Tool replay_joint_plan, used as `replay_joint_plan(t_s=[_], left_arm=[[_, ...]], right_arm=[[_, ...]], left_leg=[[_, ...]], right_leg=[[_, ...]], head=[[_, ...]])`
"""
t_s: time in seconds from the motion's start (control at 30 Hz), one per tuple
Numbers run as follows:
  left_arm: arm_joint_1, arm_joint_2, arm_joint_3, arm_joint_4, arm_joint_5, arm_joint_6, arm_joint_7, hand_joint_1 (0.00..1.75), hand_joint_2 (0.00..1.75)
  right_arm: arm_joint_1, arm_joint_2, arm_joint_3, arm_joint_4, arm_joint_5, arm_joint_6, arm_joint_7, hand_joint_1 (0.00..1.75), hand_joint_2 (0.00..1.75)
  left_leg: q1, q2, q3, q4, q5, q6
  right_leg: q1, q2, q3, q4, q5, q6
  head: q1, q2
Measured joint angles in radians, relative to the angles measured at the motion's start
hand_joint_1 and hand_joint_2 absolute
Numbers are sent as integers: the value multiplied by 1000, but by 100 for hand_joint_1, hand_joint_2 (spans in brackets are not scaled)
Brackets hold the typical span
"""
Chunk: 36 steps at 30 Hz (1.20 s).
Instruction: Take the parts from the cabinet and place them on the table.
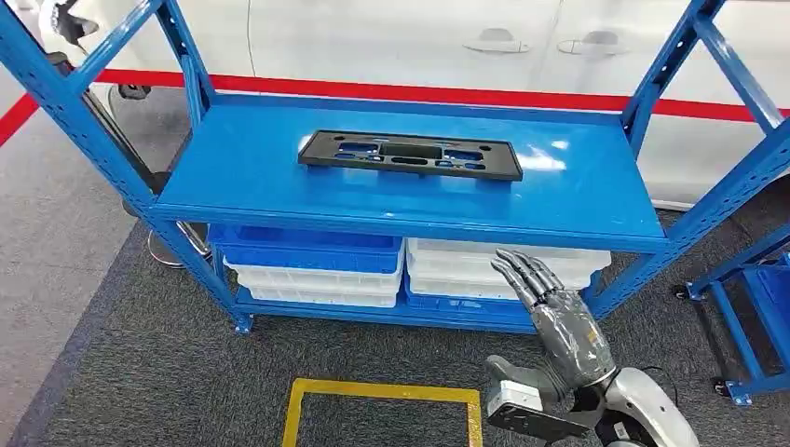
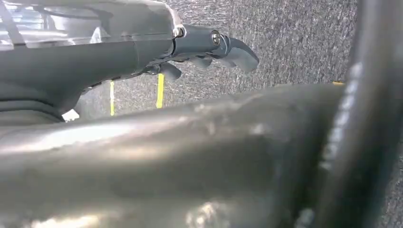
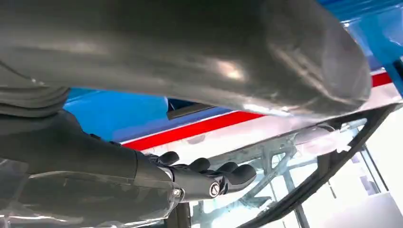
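Black part point(image 1: 410, 155) lies flat on cabinet's top shelf point(image 1: 279, 186), long axis running left-right; right hand point(image 1: 557, 312) empty, fingers extended, below shelf's front edge, nearer; left hand point(image 2: 209, 50) hangs empty over the floor.

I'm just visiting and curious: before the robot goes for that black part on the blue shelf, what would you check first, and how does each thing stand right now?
1. Part in sight: ok. The black part lies flat on the top shelf of the blue cabinet, nothing on it.
2. Right hand free: ok. The right hand is raised in front of the cabinet, fingers extended, holding nothing.
3. Right hand at the part: not ok. It is below shelf level and apart from the part.
4. Left hand free: ok. The left hand hangs over the carpet holding nothing, fingers slightly curled.
5. Table ready for the part: cannot tell.
6. Path over the shelf edge: ok, nothing lies between the hand and the part.
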State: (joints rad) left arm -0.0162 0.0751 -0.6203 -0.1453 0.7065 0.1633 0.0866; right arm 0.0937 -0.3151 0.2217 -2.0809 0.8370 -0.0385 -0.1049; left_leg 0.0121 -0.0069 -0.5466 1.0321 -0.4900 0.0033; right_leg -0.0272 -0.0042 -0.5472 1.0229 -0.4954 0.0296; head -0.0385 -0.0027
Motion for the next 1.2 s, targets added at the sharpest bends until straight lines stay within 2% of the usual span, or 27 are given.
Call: replay_joint_plan(t_s=[0.27, 0.67, 0.73, 0.77, 0.8, 0.83, 0.87, 0.93, 0.97, 1.0, 1.03, 1.07, 1.1, 1.13, 1.17, 1.2], left_arm=[[-1, 3, -8, 0, 6, 0, 3, 0, 0], [-1, 3, -9, 0, 13, 0, 0, 0, 0], [-1, 8, -9, 0, 14, 0, -1, 0, 0], [-1, 10, -9, 0, 14, 0, -1, 0, 0], [-2, 11, -9, 0, 14, 0, -2, 0, 0], [-2, 11, -9, 0, 14, 0, -3, 0, 0], [-3, 11, -10, 0, 14, -2, -3, 0, 0], [-3, 12, -10, 0, 14, -2, -5, 0, 0], [-3, 12, -11, 0, 15, -2, -7, 0, 0], [-3, 12, -14, 0, 16, -2, -6, 0, 0], [-3, 12, -15, 0, 17, -2, -6, 0, 0], [-3, 12, -16, 0, 17, -2, -6, 0, 0], [-3, 11, -17, 0, 18, -2, -7, 0, 0], [-3, 13, -18, 0, 17, 0, -7, 0, 0], [-5, 19, -18, 2, 18, 0, -7, 0, 0], [-5, 17, -20, 2, 18, 0, -7, 0, 0]], right_arm=[[-15, -19, 32, 18, 59, 0, 12, 0, 0], [-19, -24, 50, 23, 72, -5, 14, 0, 0], [-20, -24, 54, 23, 74, -6, 15, 0, 0], [-20, -24, 56, 22, 75, -7, 15, 0, 0], [-20, -24, 57, 21, 75, -8, 15, 0, 0], [-20, -24, 58, 23, 76, -8, 16, 0, 0], [-21, -24, 58, 23, 77, -10, 17, 0, 0], [-19, -25, 59, 23, 79, -11, 21, 0, 0], [-17, -25, 59, 24, 80, -11, 21, 0, 0], [-17, -25, 61, 24, 82, -11, 21, 0, 0], [-17, -25, 61, 25, 83, -11, 21, 0, 0], [-17, -25, 62, 26, 86, -11, 21, 0, 0], [-17, -25, 63, 26, 89, -11, 21, 0, 0], [-17, -25, 63, 26, 89, -11, 21, 0, 0], [-17, -24, 65, 28, 90, -11, 21, 0, 0], [-16, -24, 66, 29, 92, -11, 23, 0, 0]], left_leg=[[0, 0, 0, 0, 0, 0], [0, 0, 0, 0, 0, 0], [-4, 0, -3, 3, -4, 11], [-4, 1, 0, -3, 0, 15], [6, 2, 16, -33, 15, 23], [8, 5, 25, -49, 23, 25], [11, 7, 29, -56, 27, 29], [11, 6, 29, -58, 27, 30], [11, 6, 28, -57, 25, 29], [12, 6, 30, -56, 22, 25], [15, 5, 33, -54, 18, 21], [19, 3, 38, -51, 13, 13], [24, 1, 42, -44, 4, 4], [24, 1, 39, -33, -7, -9], [15, -2, 31, -18, -17, -19], [14, -2, 30, -23, -17, -23]], right_leg=[[0, 0, 0, 0, 0, 0], [0, 0, 0, 0, 0, 0], [-8, -1, 2, -9, 5, 7], [-6, -1, 6, -18, 9, 12], [1, -3, 11, -23, 8, 14], [-3, -1, 7, -5, -3, 11], [-3, 1, -20, 48, -38, 8], [-5, 3, -105, 204, -103, 12], [-6, 3, -140, 259, -116, 15], [-7, 2, -152, 269, -101, 18], [-10, 2, -141, 235, -66, 20], [-13, 2, -112, 166, -19, 22], [-17, 1, -68, 74, 33, 27], [-20, 2, -40, 12, 40, 30], [-12, 9, -40, 6, 26, 20], [-14, 10, -45, 17, 23, 1]], head=[[0, 0], [0, 0], [0, 0], [0, 0], [0, 0], [0, 0], [0, 0], [0, 0], [0, 0], [0, 0], [0, 0], [0, 0], [0, 0], [0, 0], [0, 0], [-1, 0]])
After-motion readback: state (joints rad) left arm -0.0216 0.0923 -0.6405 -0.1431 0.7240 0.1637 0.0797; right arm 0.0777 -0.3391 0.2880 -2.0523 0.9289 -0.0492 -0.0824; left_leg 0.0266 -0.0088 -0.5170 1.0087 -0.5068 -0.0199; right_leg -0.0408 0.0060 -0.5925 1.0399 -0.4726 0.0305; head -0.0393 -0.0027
